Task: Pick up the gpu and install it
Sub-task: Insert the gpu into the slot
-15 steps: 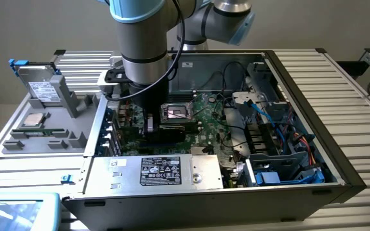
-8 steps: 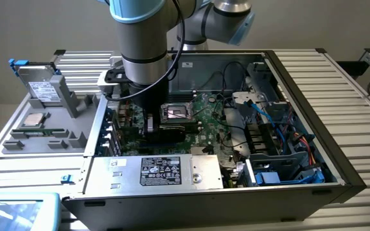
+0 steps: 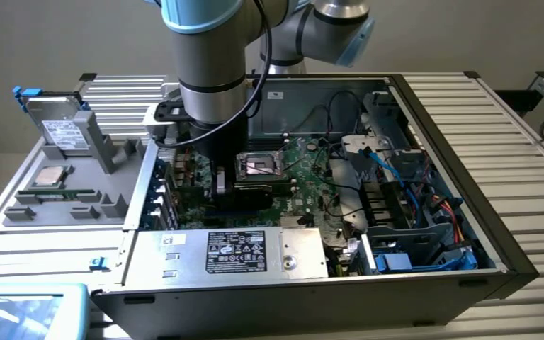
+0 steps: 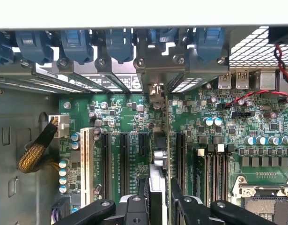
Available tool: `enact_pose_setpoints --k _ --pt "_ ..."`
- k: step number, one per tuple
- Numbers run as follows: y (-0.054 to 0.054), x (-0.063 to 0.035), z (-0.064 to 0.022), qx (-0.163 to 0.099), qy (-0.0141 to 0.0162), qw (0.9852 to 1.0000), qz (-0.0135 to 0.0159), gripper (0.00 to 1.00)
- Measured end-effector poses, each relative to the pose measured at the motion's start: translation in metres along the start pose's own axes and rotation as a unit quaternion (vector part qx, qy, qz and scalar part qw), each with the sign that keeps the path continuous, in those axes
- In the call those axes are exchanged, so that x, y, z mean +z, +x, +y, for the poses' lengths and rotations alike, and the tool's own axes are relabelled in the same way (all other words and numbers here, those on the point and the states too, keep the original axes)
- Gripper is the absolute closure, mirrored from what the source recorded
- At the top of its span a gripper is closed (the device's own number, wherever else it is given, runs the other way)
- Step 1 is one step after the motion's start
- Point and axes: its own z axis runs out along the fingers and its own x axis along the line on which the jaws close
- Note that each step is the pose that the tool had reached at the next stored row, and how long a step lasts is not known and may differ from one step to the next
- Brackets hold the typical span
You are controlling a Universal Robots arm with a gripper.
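Note:
My gripper [image 4: 158, 188] is shut on the gpu [image 4: 158, 157], which I see edge-on as a thin upright card between the two black fingers [image 4: 143, 197]. The card stands low over the green motherboard [image 4: 129, 108], in line with a black expansion slot [image 4: 143, 143], and its silver end bracket [image 4: 155, 70] sits against the rear slot openings of the case. I cannot tell whether it is fully seated. In the exterior view the gripper [image 3: 221, 185] reaches down into the open computer case [image 3: 499, 234] with the black card [image 3: 246, 195] beside the CPU socket [image 3: 261, 166].
Blue slot latches [image 4: 76, 44] line the case's rear wall. A braided cable [image 4: 38, 150] lies beside the board. On the exterior view's left, a grey tray [image 3: 26, 212] holds a hard drive [image 3: 64, 131], a CPU [image 3: 50, 177] and a RAM stick [image 3: 64, 193]. The power supply [image 3: 244, 251] lies along the case's near side.

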Motion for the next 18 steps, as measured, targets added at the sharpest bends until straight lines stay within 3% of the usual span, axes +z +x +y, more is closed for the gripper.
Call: enact_pose_setpoints --k 18 --pt "0.0005 0.0004 -0.0015 0.000 0.0001 1.0000 -0.0002 0.71"
